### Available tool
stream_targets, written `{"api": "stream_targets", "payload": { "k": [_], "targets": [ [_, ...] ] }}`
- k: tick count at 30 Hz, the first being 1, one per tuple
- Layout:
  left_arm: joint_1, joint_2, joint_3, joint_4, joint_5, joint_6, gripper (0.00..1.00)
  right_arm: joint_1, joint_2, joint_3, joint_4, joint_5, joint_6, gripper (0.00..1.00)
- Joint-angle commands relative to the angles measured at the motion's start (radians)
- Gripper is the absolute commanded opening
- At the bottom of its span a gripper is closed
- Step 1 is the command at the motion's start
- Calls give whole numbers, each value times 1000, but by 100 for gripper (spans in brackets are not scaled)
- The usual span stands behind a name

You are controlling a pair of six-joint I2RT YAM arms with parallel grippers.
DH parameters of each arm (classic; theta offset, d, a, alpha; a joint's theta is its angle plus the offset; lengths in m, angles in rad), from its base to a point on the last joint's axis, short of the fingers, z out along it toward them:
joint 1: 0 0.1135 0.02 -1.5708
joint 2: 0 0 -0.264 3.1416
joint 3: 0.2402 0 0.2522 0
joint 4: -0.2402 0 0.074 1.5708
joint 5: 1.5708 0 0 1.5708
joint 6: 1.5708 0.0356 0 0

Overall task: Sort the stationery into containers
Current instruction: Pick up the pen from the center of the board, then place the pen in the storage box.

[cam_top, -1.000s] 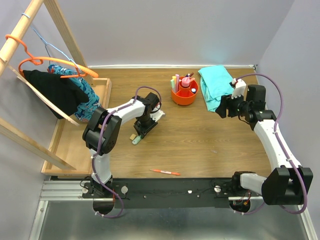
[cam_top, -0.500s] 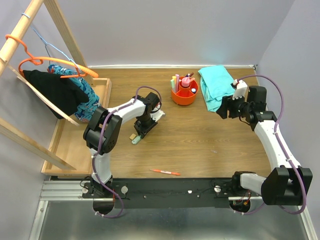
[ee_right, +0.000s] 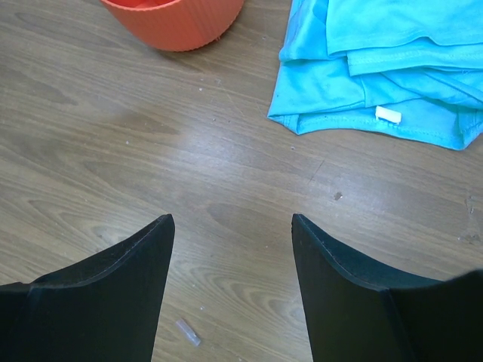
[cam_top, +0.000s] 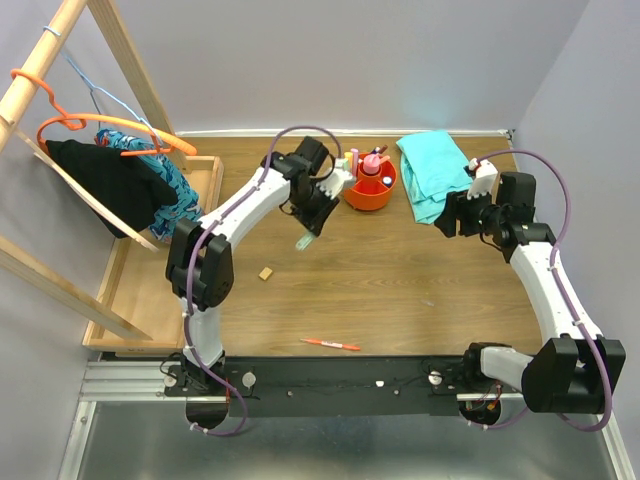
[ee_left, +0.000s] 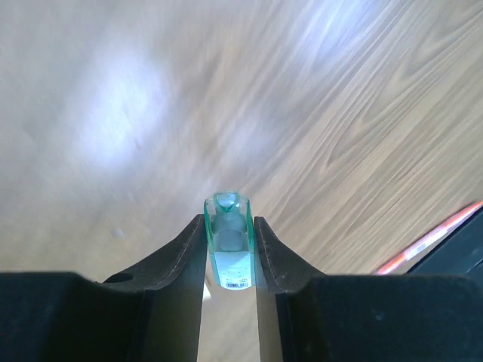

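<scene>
The left tool [ee_left: 230,226] pinches a green highlighter [ee_left: 229,253] up off the surface [cam_top: 400,280], close to the orange tub [cam_top: 366,200] by the far edge, likely to drop it in, while the right tool [ee_right: 231,219] hangs spread wide with nothing in it.

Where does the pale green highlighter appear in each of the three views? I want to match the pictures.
Top external: the highlighter is left of centre, in the jaws of the left gripper, below and left of the orange tub.
Left wrist: the highlighter is at bottom centre, clamped between the jaws.
Right wrist: not in it.
Shared landmark: the wooden table, seen in all three views.
</scene>
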Motion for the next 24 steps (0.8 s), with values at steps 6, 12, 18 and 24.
{"api": "stream_targets", "payload": {
  "k": [6, 12, 18, 24],
  "targets": [
    [-66, 14, 257, 272, 177, 78, 25, -14, -24, 17, -16, 13, -22, 71],
    [-81, 23, 155, 581, 171, 95, 25, -25, -27, 28, -26, 20, -26, 71],
    [-91, 25, 27, 892, 155, 64, 25, -34, -29, 12, -32, 19, -25, 71],
    [-95, 31, -117, 1185, 129, 30, 23, -42, -18, 14, -37, 19, -26, 71]
  ]
}}
